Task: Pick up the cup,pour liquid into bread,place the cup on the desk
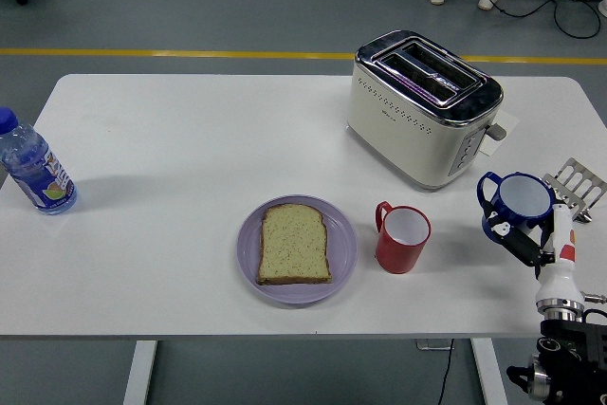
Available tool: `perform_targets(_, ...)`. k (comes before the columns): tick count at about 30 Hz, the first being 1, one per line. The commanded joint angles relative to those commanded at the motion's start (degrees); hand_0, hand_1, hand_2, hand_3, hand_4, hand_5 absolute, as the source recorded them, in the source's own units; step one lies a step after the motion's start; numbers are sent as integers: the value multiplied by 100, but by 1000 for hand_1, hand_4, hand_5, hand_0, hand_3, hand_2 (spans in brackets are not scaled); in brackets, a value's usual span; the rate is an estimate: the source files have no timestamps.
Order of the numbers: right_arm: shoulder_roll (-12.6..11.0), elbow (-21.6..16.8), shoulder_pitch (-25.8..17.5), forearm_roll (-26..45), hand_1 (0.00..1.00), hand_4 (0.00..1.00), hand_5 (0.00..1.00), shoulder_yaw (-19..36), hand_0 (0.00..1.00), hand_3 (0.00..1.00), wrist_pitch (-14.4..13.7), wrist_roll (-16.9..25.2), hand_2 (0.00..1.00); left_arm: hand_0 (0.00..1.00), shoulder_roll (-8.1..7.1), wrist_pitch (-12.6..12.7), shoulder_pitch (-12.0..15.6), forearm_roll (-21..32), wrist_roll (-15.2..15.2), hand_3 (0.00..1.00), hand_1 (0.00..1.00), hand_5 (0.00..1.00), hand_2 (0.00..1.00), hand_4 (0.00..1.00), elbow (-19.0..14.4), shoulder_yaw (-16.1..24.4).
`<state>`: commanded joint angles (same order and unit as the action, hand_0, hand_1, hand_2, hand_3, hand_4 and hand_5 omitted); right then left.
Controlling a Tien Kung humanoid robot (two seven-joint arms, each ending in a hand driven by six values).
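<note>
Head view: my right hand (527, 242) is wrapped around the blue cup (512, 204) near the desk's (171, 130) right edge; bread (294, 245) on its plate (343, 251) lies leftward, beyond the red cup (402, 238).

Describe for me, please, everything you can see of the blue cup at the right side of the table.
The blue cup looks like enamelled metal: dark blue outside, white inside, with a loop handle on its left side. It is upright, mouth open upward, and no liquid shows inside. It is near the table's right edge, in front of and to the right of the toaster and right of the red cup. The right hand grips it from the near side with dark fingers.
</note>
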<state>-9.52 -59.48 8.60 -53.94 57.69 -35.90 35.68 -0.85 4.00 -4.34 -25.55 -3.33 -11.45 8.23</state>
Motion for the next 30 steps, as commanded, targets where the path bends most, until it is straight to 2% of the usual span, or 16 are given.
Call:
perform_targets(2,44,175,53,-8,468,694,2,-40,564,643,20,20,560,636,2,-1,-5,1,0,558,646,835,659,325,-2,3)
perform_targets(3,58,230,68,-11,469,717,2,-56,565,695,26,28,560,636,3,-1,-6,1,0,558,646,836,658,324,-3,4)
perform_targets(8,128,483,127,86,469,717,2,-214,565,695,75,129,560,636,1,-1,2,14,-2,558,646,836,658,324,-1,4)
perform_targets(9,139,532,141,88,478,741,8,-253,568,758,91,130,566,636,2,0,6,15,-1,558,646,836,659,324,1,4)
perform_targets(14,169,641,190,200,478,741,8,-372,568,758,112,130,566,636,0,0,2,12,0,558,646,836,659,324,1,-1)
perform_targets(15,174,663,206,224,496,771,45,-403,592,805,108,130,584,636,0,0,1,14,0,557,646,837,657,324,2,-4)
perform_targets(30,229,934,233,244,520,818,89,-579,635,844,113,113,621,634,12,-3,42,23,-1,556,646,837,655,324,0,-27)
